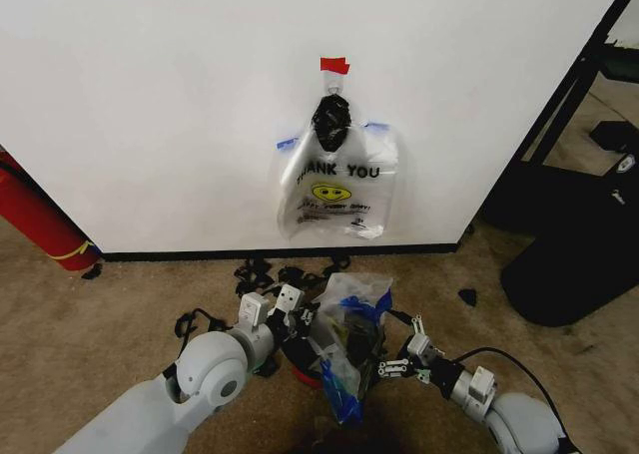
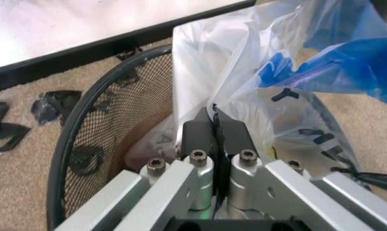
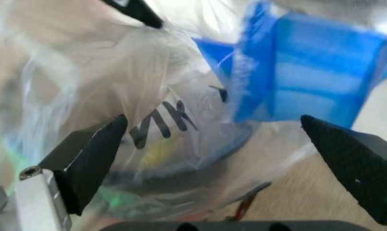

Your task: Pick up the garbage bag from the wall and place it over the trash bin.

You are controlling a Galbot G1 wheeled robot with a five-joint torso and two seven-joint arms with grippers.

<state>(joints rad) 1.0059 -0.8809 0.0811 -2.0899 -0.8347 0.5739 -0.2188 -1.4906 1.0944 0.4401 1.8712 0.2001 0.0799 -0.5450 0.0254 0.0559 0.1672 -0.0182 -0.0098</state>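
Garbage bag (image 1: pixel 349 346) sits at the lower centre of the head view, crumpled over the trash bin (image 1: pixel 303 366) on the carpeted floor (image 1: pixel 90 324), its see-through film standing up roughly vertical with blue handle material hanging down its front to the lower edge of the frame. Black print shows on the film in both wrist views, but only fragments of letters, not readable as words.

Left claw (image 1: pixel 283 309), at lower left-centre of the head view, sits against the bag's left edge. In the left wrist view the left claw (image 2: pixel 214 129) has its fingers pressed together on a fold of the clear film, just above the black mesh inner wall of the trash bin (image 2: pixel 97 144).

Upper centre of the head view: a bunch of like bags (image 1: pixel 339 180) hangs on the wall (image 1: pixel 150 95) under a black knot (image 1: pixel 332 121) and red tape (image 1: pixel 334 66), long axis vertical. Its print reads "THANK YOU" above a yellow smiley; the smaller line beneath is too small to read.

Right claw (image 1: pixel 392 346), lower right-centre, is at the bag's right side. In the right wrist view the right claw (image 3: pixel 231 159) has its fingers spread wide apart, with film and blue handle between and beyond them; no grip is visible.
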